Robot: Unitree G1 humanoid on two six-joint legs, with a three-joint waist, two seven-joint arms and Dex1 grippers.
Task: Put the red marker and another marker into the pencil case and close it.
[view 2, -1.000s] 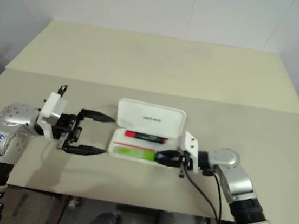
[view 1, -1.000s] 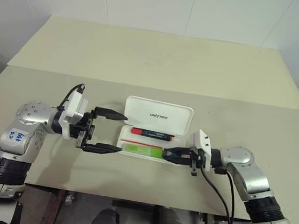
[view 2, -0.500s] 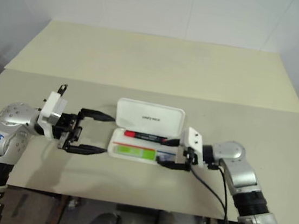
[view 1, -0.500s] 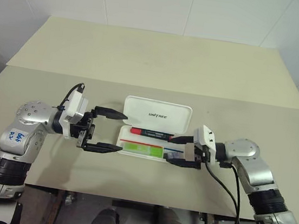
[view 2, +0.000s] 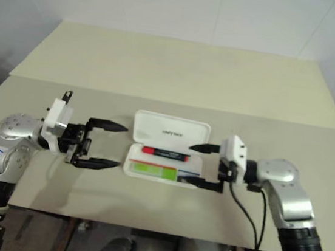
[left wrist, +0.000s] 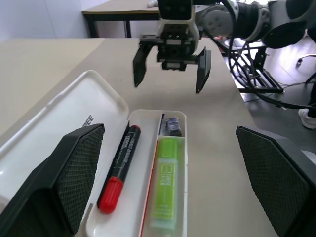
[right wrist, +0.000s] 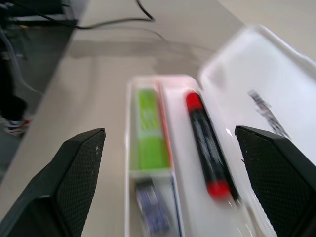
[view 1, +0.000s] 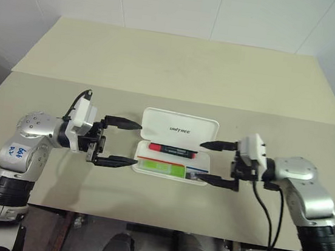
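Both arms reach in toward the pencil case [view 1: 177, 145] from opposite ends, forearms bent inward and wrists roughly level. The left gripper [view 1: 127, 143] points right at the case's left end, its two black fingers spread wide, one above the other in the head view, tips just short of the case. The right gripper [view 1: 209, 162] points left at the case's right end, fingers equally wide apart, tips at the case's right edge, holding nothing.
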